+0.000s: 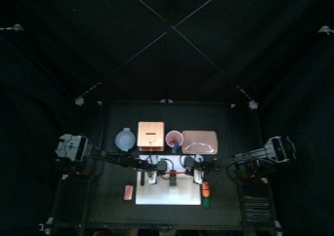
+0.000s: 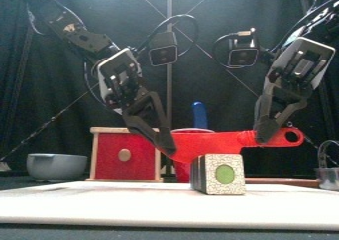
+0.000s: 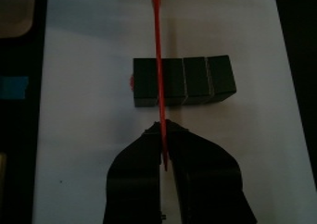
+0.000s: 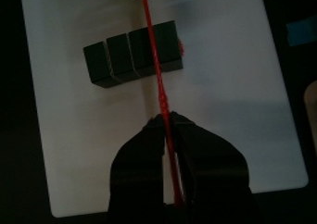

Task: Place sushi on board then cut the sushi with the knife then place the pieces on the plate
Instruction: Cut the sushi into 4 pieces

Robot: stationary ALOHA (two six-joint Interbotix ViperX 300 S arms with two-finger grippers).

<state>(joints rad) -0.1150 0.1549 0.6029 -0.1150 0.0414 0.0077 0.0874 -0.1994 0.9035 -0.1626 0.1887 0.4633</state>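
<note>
A dark green sushi roll [image 2: 219,173] lies whole on the white cutting board [image 2: 79,206], its green-centred end facing the front. A red toy knife [image 2: 272,137] hangs level just over it, held at both ends. My left gripper [image 2: 166,143] is shut on one end and my right gripper [image 2: 275,135] on the handle end. In the left wrist view the knife [image 3: 156,52] crosses the roll [image 3: 192,81] near one end, running out from my gripper [image 3: 162,140]. The right wrist view shows the knife [image 4: 154,52] over the roll [image 4: 124,57] ahead of my gripper [image 4: 169,140]. Whether the blade touches the roll is unclear.
Behind the board stand a blue-grey bowl [image 2: 56,165], a wooden box with a red drawer front [image 2: 126,155], and a blue knife [image 2: 200,113] upright in the red cup [image 1: 174,137]. The pink tray [image 1: 200,140] lies at the back right. Small toys [image 1: 205,190] flank the board.
</note>
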